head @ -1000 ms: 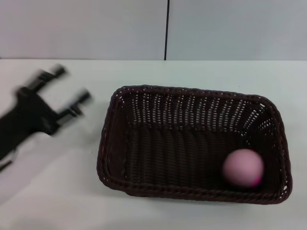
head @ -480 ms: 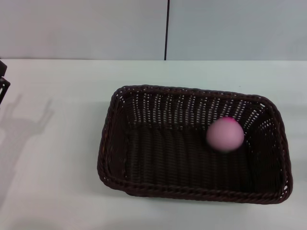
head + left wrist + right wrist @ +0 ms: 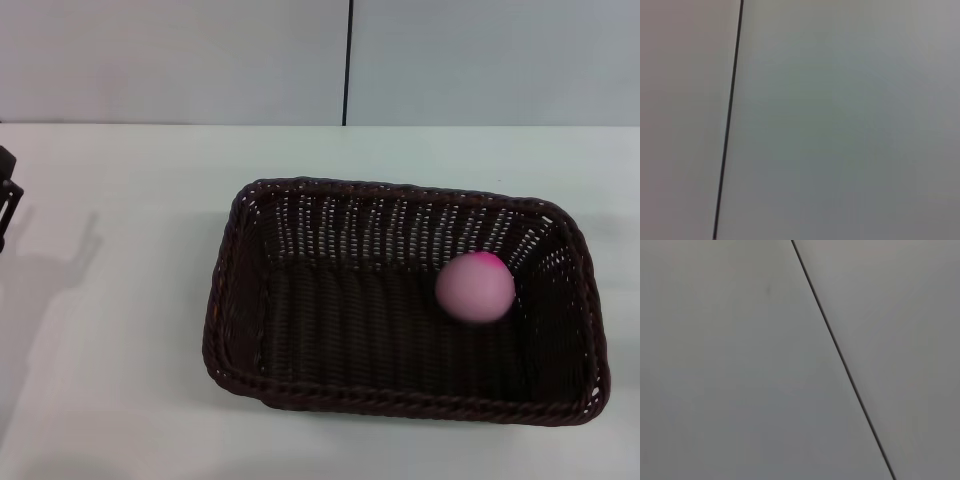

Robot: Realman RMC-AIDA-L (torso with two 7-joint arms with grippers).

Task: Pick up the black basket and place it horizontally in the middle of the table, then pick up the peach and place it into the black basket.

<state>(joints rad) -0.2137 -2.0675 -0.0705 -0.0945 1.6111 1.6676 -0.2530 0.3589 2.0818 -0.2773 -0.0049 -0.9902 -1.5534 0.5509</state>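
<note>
the basket (image 3: 405, 300) sits on the white table (image 3: 120, 380), filling the centre and right of the head view, its long side running across the frame and its open top facing up. the peach (image 3: 475, 287) lies inside it, in the right half near the far wall, magenta patch at its upper edge. only a dark sliver of the left hand (image 3: 7, 195) shows at the far left edge, well apart from the basket; how far open it is cannot be told. its shadow falls on the table just beside it. both wrist views show only a plain grey wall (image 3: 840, 120) with one thin dark seam (image 3: 840, 357).
</note>
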